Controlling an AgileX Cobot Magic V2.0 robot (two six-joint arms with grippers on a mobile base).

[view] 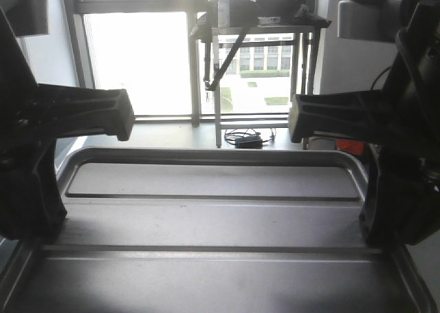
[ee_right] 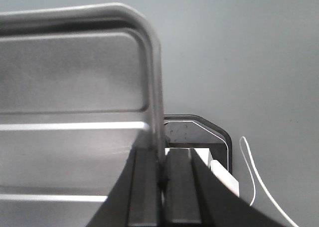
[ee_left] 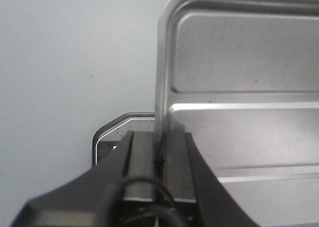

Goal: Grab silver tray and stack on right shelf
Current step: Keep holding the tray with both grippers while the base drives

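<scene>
The silver tray [view: 213, 220] fills the lower half of the front view, held up close to the camera, and its two long ridges run across its floor. My left gripper [view: 42, 220] is shut on the tray's left rim, and my right gripper [view: 385, 220] is shut on the right rim. In the left wrist view the gripper [ee_left: 160, 139] pinches the thin rim of the tray [ee_left: 239, 62] between both fingers. In the right wrist view the gripper [ee_right: 160, 157] clamps the opposite rim of the tray [ee_right: 75, 72]. The right shelf is out of view.
Bright windows stand ahead, with a metal stand [view: 261, 31] carrying dark items in front of them. Cables [view: 244, 137] and an orange object [view: 349, 146] lie on the floor. Below the tray are grey floor, a dark base corner [ee_right: 199, 129] and a white cable [ee_right: 254, 172].
</scene>
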